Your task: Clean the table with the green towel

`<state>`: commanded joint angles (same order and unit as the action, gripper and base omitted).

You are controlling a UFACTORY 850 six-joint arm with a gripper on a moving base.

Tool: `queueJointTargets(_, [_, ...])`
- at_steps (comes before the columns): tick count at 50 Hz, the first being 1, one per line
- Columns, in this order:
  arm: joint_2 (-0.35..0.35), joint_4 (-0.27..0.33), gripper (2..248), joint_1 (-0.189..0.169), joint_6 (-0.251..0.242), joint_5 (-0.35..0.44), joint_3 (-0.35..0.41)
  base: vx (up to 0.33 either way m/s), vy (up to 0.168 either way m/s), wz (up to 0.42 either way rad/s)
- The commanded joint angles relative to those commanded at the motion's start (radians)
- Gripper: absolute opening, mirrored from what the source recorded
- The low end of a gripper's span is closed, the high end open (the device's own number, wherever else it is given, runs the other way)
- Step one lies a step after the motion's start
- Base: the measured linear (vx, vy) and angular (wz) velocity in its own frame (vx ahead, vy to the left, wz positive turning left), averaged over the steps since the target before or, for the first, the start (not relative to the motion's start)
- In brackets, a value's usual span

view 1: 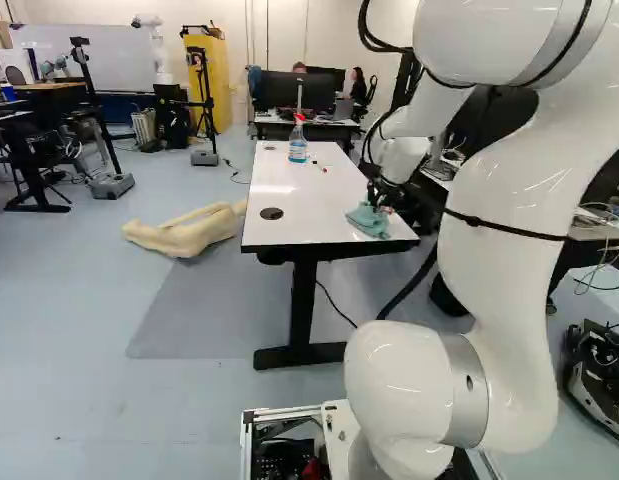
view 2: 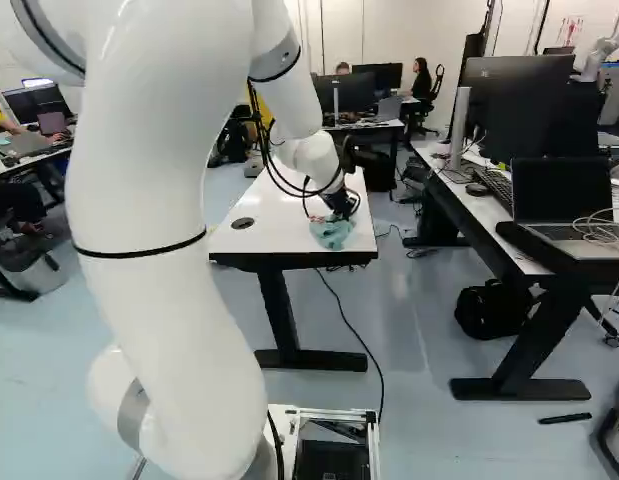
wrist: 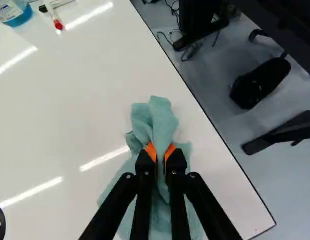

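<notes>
At the near right corner of the table (view 1: 289, 188), the gripper (view 2: 339, 212) pinches the towel (wrist: 156, 117), its two fingers pressing a bunched fold from both sides. The orange pads (wrist: 150, 151) touch the cloth. Part of the fold stands out ahead of the fingertips, and the rest of the towel spreads loosely under the gripper, on the white top near the right edge. The arm (view 1: 504, 230) reaches forward and down over that corner.

Farther along the table stands a bottle (view 1: 298, 147), upright, with blue liquid and a red top. Near it lies a marker (wrist: 57, 21) with a red end. A round black grommet (view 1: 272, 213) sits in the tabletop, left of the towel in the left base view.

On the floor beside the table, at the left of the left base view, lies a beige mannequin (view 1: 184, 235). At the right of the right base view, a desk (view 2: 469, 212) bears an open laptop (view 2: 562, 195) and a large monitor (view 2: 519, 105); a black bag (view 2: 492, 309) is on the floor by it.
</notes>
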<state>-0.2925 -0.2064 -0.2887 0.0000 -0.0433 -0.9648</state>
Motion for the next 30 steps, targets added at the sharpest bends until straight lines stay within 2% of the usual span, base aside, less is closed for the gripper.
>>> queueJointTargets(30, [-0.062, 0.0, 38, 0.09, 0.0, 0.0, -0.076, 0.0, 0.0, 0.0])
